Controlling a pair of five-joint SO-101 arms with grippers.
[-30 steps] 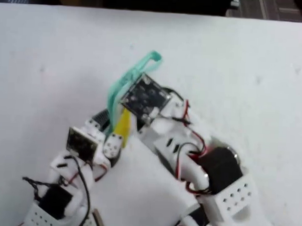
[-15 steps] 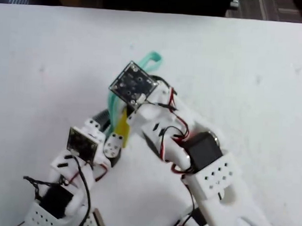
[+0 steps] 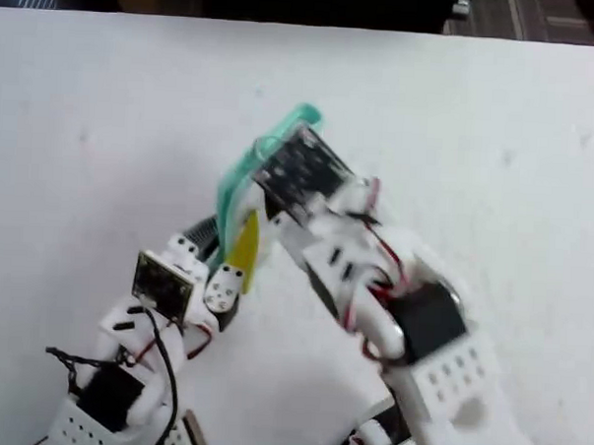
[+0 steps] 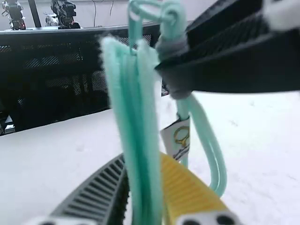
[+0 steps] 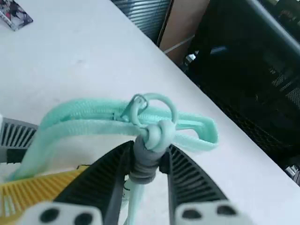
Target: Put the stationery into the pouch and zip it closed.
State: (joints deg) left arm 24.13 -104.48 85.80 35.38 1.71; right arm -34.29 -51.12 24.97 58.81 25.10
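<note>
1. The left gripper (image 4: 143,164) is clenched on the near end of the mint pouch (image 3: 232,180), which stands on edge on the desk (image 3: 478,142).
2. The pouch's long axis runs from that gripper toward the far right.
3. The right gripper (image 5: 146,152), nearer the far end, pinches the zipper pull cord (image 5: 147,136). Closing the zip likely means pulling along that axis, away from the left gripper.

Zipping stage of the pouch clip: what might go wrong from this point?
1. The right claw pinches only the small grey bead on the pull cord; a hard tug may slip the bead out from between the fingers.
2. The left claw clamps the pouch along a thin edge while it stands on its side, so the pull may drag or twist it loose.
</note>
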